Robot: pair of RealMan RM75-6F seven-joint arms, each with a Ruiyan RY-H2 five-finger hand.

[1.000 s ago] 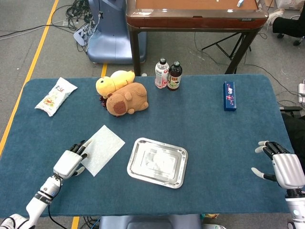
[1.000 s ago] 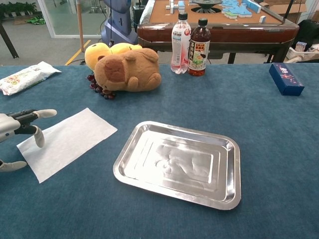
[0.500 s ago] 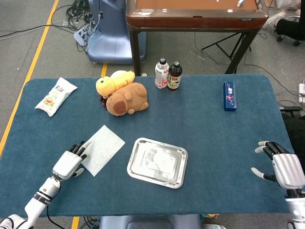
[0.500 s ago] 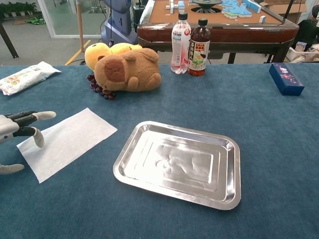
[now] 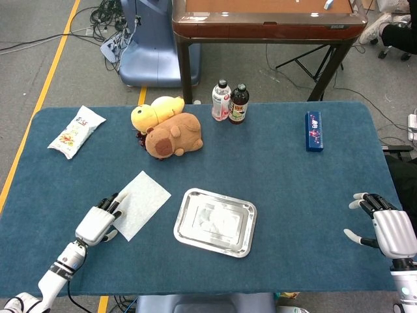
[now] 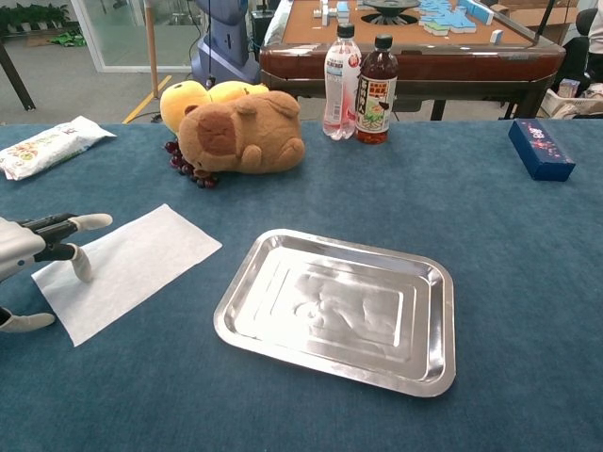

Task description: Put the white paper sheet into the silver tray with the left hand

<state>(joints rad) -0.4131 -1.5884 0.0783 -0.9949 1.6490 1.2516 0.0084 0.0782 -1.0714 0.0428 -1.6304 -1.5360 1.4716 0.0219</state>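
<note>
Paper: the white paper sheet (image 5: pixel 141 203) lay flat on the blue surface (image 5: pixel 280 176), just left of the silver tray (image 5: pixel 215 222) and apart from it; none of it was in the tray yet.
Why there: lying flat and thin, it gave little to grip, which is probably why the hand came in at the sheet's near left corner, low and close to the cloth.
Tray: it sat empty near the middle of the surface, rim up, its short side roughly facing the sheet, so the paper would only need a short carry to the right.
Left hand: the left hand (image 5: pixel 99 223) was at the sheet's outer corner, back upward, with its fingers (image 6: pixel 90 222) pointing across the paper toward its far end.
Left fingers: spread, with the thumb hanging down over the paper's edge in the chest view; nothing looked pinched, and whether any tip touched the sheet could not be told.
Left arm: the forearm ran low from the near left corner of the surface up to the hand.
Right hand: the right hand (image 5: pixel 387 229) was well away at the right edge, fingers spread, holding nothing.
Step judged: the grasp was being set up, not made.
Bystanders: plush toys (image 5: pixel 167 132) and two bottles (image 5: pixel 230 102) stood farther back, clear of the path.
</note>
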